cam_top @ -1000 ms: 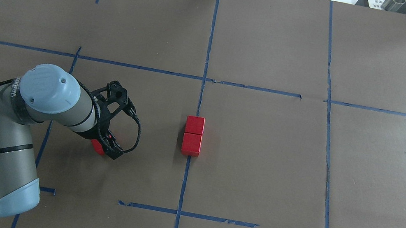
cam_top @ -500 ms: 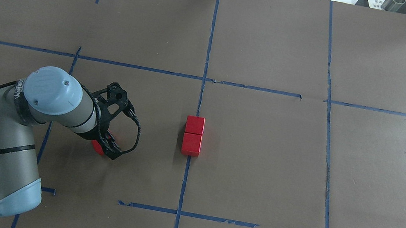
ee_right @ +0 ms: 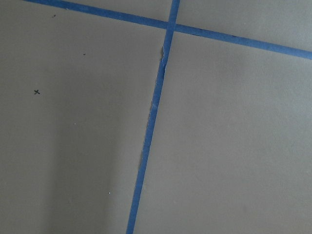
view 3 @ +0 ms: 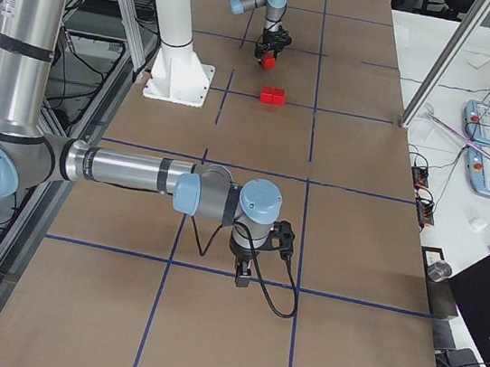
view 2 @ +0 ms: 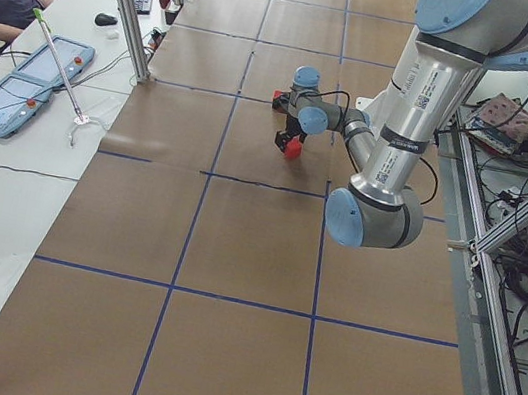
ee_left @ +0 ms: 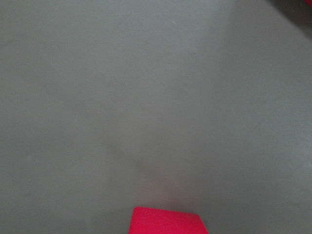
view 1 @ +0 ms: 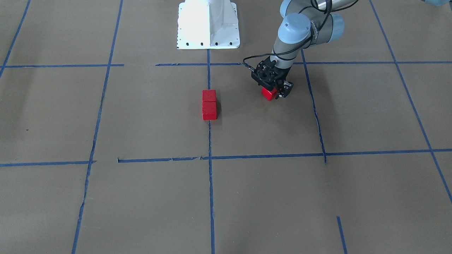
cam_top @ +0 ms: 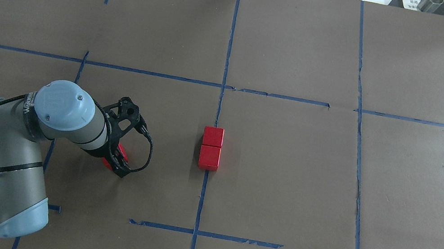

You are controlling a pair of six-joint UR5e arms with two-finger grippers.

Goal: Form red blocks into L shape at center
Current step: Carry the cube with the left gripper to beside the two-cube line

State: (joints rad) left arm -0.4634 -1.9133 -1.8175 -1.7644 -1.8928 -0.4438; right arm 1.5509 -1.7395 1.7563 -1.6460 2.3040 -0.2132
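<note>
**Third block within the open left gripper, well short of the pair**

The third block (view 1: 269,94) sat between the open fingers of the left gripper (view 1: 272,92). It was in the robot-left half of the centre cell (cam_top: 286,177), well apart from the pair (cam_top: 211,147). Those two lay touching, end to end along the centre line (cam_top: 201,198).

The carry had not yet begun. To finish it well, the block would need its faces squared to the pair. It should then go down flush against the side of an end block, not in line and not at the seam. A low, sideways approach risked nudging the pair, so coming down from above and letting go only once on the paper seemed safer.

The front-facing view showed the block's faces under the gripper. Overhead, the wrist hid all but a red sliver. The left wrist view caught only a red edge against bare paper.

The right gripper (view 3: 242,279) appeared only in the exterior right view, over a tape line far away. Whether it was open could not be told.
</note>
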